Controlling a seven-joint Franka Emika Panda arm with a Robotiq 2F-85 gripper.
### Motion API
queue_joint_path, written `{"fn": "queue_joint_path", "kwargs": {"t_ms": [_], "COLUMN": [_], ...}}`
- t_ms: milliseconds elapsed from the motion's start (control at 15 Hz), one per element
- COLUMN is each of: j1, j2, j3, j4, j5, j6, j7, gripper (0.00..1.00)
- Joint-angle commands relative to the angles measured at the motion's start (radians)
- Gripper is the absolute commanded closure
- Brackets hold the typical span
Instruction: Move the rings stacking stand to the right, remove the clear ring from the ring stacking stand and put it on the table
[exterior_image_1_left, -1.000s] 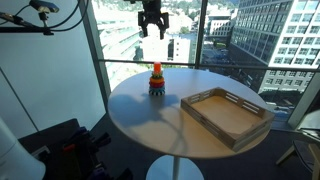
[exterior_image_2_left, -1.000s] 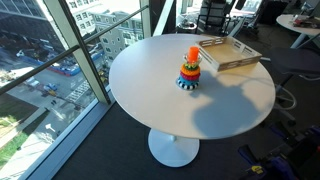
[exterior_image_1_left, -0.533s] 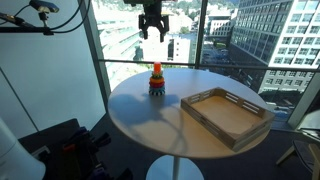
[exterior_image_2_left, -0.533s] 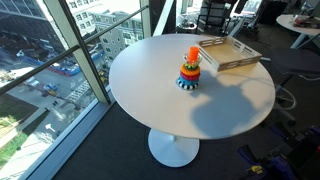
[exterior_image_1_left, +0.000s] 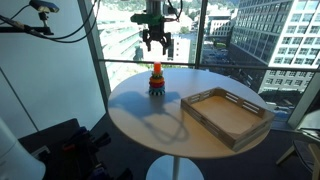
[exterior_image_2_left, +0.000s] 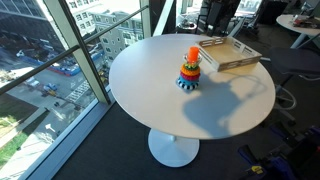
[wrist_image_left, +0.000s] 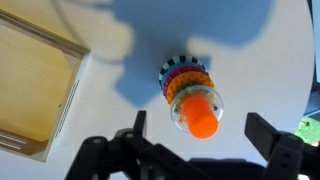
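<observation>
The rings stacking stand (exterior_image_1_left: 156, 82) stands upright near the far edge of the round white table (exterior_image_1_left: 150, 125). It shows in both exterior views (exterior_image_2_left: 189, 70) and from above in the wrist view (wrist_image_left: 187, 88). Its orange-red peg top (wrist_image_left: 199, 114) points up. The clear ring (wrist_image_left: 186, 100) sits as the top ring around the peg, above the coloured rings. My gripper (exterior_image_1_left: 156, 39) hangs open above the stand, not touching it. In the wrist view its fingers (wrist_image_left: 205, 135) are spread on both sides of the peg.
A rectangular wooden tray (exterior_image_1_left: 226, 113) lies on the table beside the stand (exterior_image_2_left: 228, 52). Floor-to-ceiling windows stand just behind the table's far edge. Bare tabletop lies in front of the stand.
My gripper has come down towards the stand and now hangs lower over it. The stand and the tray have not moved.
</observation>
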Motion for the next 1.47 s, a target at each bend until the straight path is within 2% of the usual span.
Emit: {"fn": "queue_joint_path", "kwargs": {"t_ms": [0,1133,1200,1267,1400], "j1": [0.009,0.021,0.022,0.023,0.025], "j2": [0.047,0.210,0.217,0.226,0.238], "j3": [0.018,0.041,0.043,0.044,0.047], "j4": [0.037,0.130,0.138,0.147,0.163], "j5": [0.004,0.003,0.002,0.001,-0.001], "j6": [0.041,0.090,0.089,0.088,0.088], "j7": [-0.001,-0.001,0.000,0.002,0.003], "gripper": [0.00,0.00,0.03,0.17,0.27]}}
